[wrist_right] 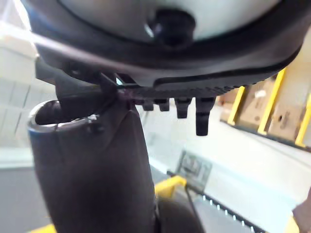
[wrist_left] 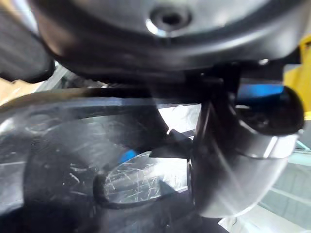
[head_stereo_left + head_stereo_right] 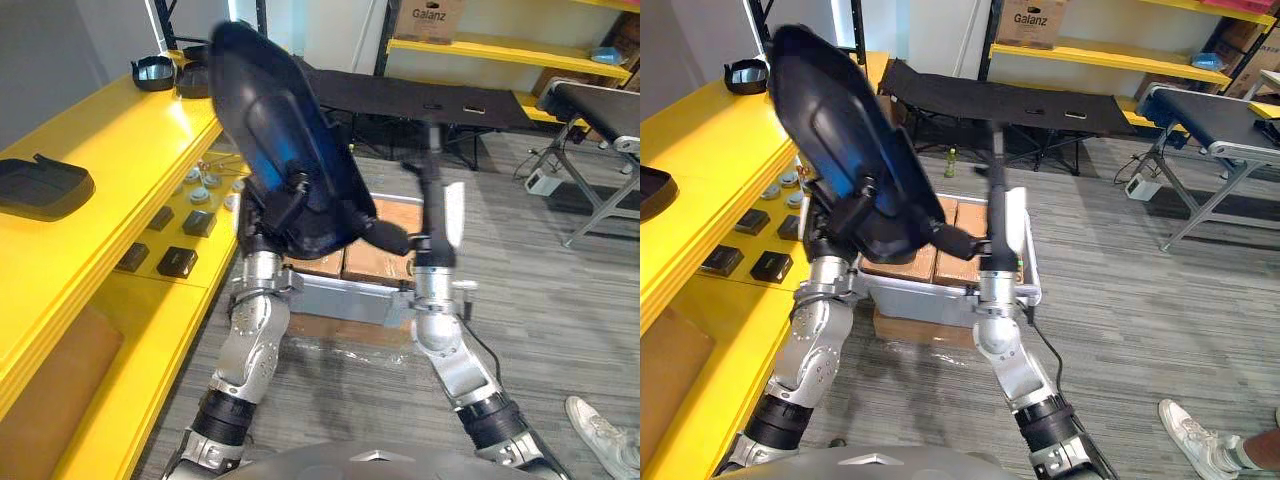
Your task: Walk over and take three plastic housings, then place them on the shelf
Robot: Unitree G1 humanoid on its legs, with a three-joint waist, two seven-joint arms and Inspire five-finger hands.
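Plastic housing (image 3: 268, 120) in left hand (image 3: 285, 205); right hand (image 3: 441, 215) beside.

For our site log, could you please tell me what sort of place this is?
Probably a warehouse or factory storeroom: long yellow shelves, a conveyor belt, and cardboard boxes in a grey crate. The left hand holds a black housing.

glossy black plastic housing (image 3: 272, 110), glossy yellow shelf (image 3: 95, 135)
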